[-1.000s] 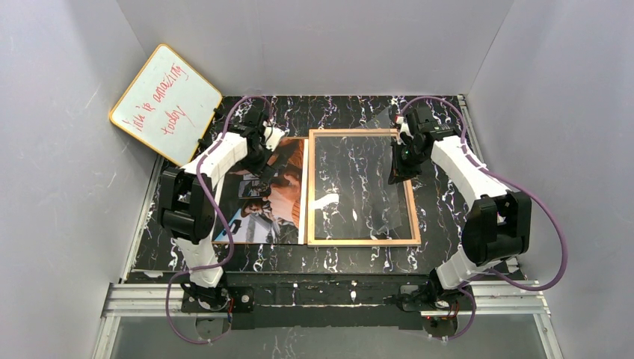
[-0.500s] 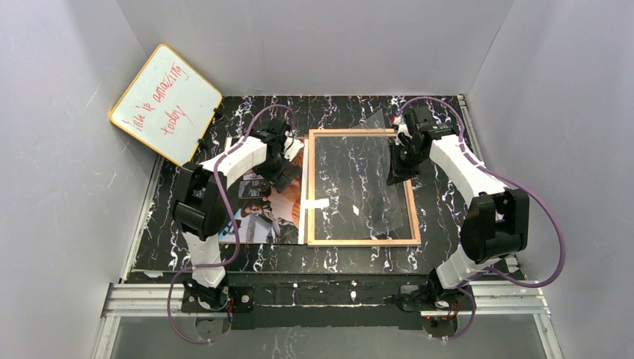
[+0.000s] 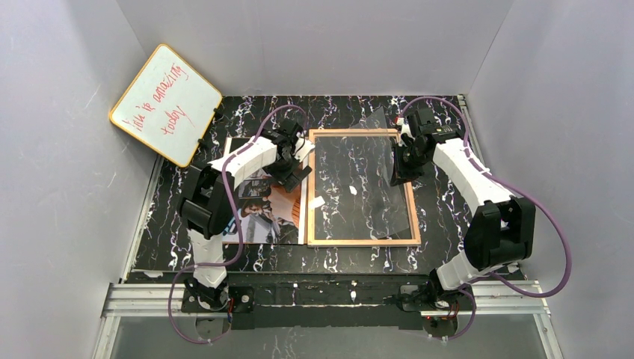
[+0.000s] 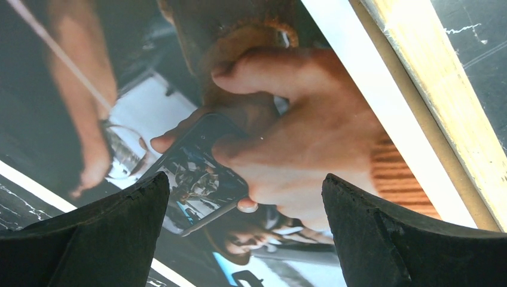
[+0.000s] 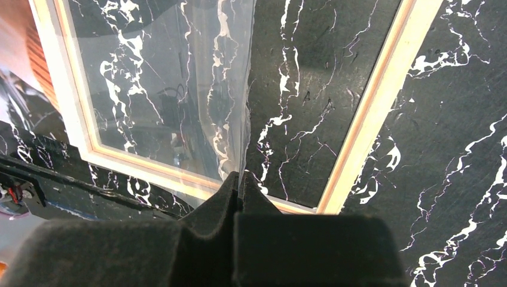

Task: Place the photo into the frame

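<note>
The photo [image 3: 258,213] lies face up on the black marbled table, left of the frame [image 3: 362,241], which lies with its tan wood back up. My left gripper [image 3: 295,170] hovers open over the photo's right part, close to the frame's left rail. In the left wrist view the photo [image 4: 287,119] fills the space between the spread fingers [image 4: 107,233], with the wood rail [image 4: 436,84] at the right. My right gripper [image 5: 239,176] is shut on the edge of a clear sheet [image 5: 197,89], held tilted over the frame's opening [image 3: 359,187].
A yellow-rimmed whiteboard [image 3: 164,103] with red writing leans against the left wall at the back. Grey walls enclose the table on three sides. A corner of the clear sheet [image 3: 380,118] pokes past the frame's far rail.
My left arm has swung to the right across the photo, toward the frame's left rail, jaws still open. The right gripper has barely moved and keeps its hold on the clear sheet.
</note>
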Controlling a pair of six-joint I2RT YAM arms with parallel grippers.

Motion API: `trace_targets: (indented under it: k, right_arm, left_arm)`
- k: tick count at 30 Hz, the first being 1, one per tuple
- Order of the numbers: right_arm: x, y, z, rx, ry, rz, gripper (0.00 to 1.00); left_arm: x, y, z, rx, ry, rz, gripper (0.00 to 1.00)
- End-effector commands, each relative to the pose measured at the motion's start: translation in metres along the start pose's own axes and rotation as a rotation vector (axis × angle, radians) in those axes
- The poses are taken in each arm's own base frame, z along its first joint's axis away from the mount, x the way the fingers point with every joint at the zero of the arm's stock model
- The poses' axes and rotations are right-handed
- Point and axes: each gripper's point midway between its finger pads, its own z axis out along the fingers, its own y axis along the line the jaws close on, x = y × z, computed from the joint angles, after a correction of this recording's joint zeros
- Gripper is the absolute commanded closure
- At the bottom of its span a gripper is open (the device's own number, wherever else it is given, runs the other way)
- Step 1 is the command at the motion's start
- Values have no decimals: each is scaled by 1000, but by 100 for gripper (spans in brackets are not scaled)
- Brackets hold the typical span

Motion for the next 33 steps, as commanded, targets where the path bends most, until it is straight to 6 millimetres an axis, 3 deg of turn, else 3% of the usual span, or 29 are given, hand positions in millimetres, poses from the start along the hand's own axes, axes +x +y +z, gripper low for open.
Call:
trace_targets:
  k: [1,15,33]
  right_arm:
    - [0,-4,-4,23,-8,-13,99]
    - [-2,-23,8,73,0,62,99]
    - [-11,-28,15,10,-63,143,99]
  left_arm:
    - [-5,-2,-3,-7,3,3,2]
    - [-5,-5,1,-19,12,19,2]
    - [-3,-2,2,-38,28,26,2]
